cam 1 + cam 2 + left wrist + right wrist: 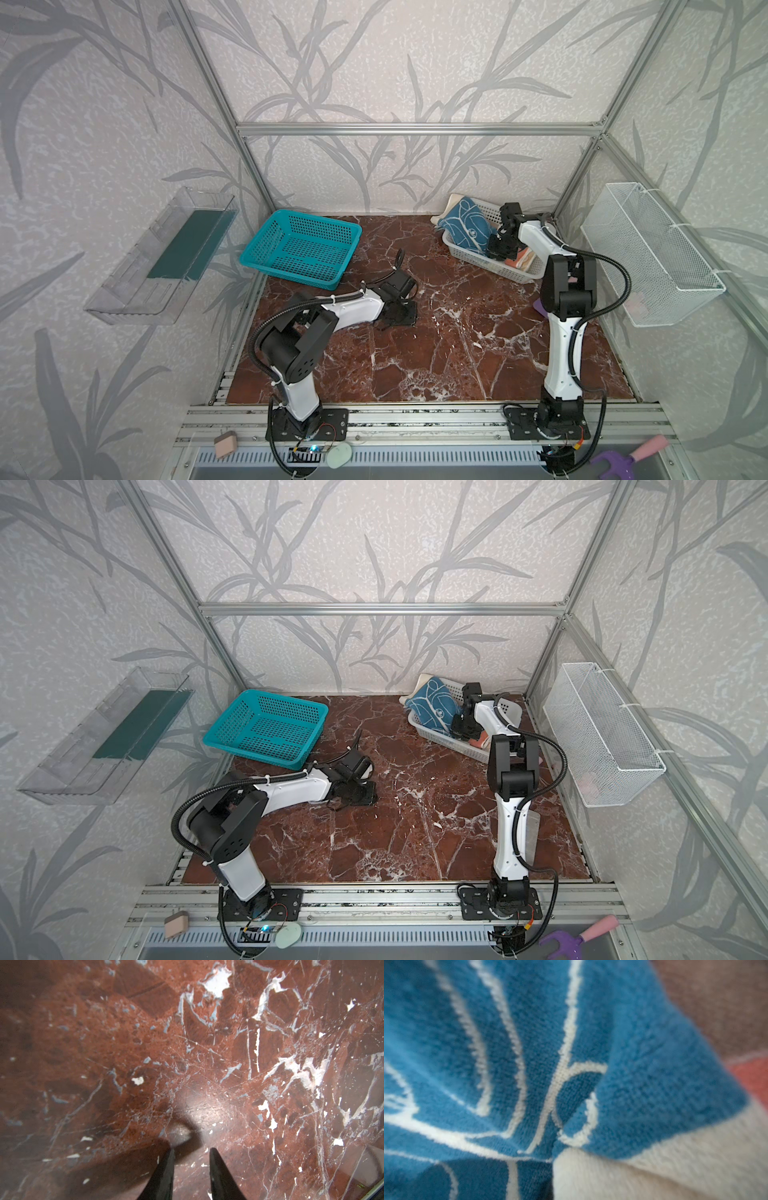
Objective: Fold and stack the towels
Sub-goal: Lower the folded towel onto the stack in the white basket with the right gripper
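A blue-and-cream towel is heaped in the white basket at the back right, draped over its far rim. A coral-orange towel lies beside it in the same basket. My right gripper reaches down into the basket and is shut on the blue towel. In the right wrist view the bunched blue towel fills the picture and hides the fingers, with the orange towel at the edge. My left gripper hangs open just above bare marble, holding nothing.
An empty teal basket stands tilted at the back left of the red marble table. A white wire basket hangs on the right wall and a clear shelf on the left wall.
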Available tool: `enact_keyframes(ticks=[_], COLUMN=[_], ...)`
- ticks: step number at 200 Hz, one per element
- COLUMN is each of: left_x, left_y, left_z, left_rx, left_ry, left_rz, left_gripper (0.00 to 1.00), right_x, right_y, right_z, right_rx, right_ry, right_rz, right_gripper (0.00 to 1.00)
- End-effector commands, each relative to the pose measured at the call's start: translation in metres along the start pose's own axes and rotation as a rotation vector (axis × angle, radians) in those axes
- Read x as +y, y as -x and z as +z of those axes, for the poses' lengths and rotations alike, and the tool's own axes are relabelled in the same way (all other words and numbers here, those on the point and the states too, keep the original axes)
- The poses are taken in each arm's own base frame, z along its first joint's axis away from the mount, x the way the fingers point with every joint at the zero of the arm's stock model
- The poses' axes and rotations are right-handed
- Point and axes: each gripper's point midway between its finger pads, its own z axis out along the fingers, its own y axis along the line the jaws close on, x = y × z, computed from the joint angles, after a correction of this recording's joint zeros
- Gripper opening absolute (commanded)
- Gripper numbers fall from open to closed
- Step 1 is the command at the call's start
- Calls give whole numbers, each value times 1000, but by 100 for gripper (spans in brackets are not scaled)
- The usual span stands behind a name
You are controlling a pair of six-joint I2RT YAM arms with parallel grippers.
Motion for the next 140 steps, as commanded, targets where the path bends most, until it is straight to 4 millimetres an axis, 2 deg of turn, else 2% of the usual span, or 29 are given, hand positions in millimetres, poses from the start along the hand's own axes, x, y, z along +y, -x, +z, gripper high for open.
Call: enact_keyframes(ticks=[1, 11, 30, 71, 93, 124, 140], left_x=[30, 28, 25, 22, 20, 21, 25], left_y=[-25, -23, -19, -13, -12, -15, -18], left_z=[7, 6, 4, 2, 3, 0, -2], left_rx=[87, 81, 79, 62, 60, 62, 61], left_ry=[109, 105, 99, 94, 85, 84, 93], left_rz=[-33, -31, -30, -30, -28, -22, -18], left_gripper=[32, 32, 32, 32, 32, 32, 32], right_x=[37, 42, 43, 55, 58, 49, 44], right_y=[-30, -34, -24, 12, 21, 28, 31], right_z=[-6, -8, -26, -101, -129, -146, -148], right_rx=[47, 56, 31, -82, -107, -86, -75], right_ry=[79, 73, 53, 27, 29, 0, -8], right_rz=[-54, -77, -99, -145, -150, -148, -143], right_gripper=[0, 0, 0, 0, 0, 0, 0])
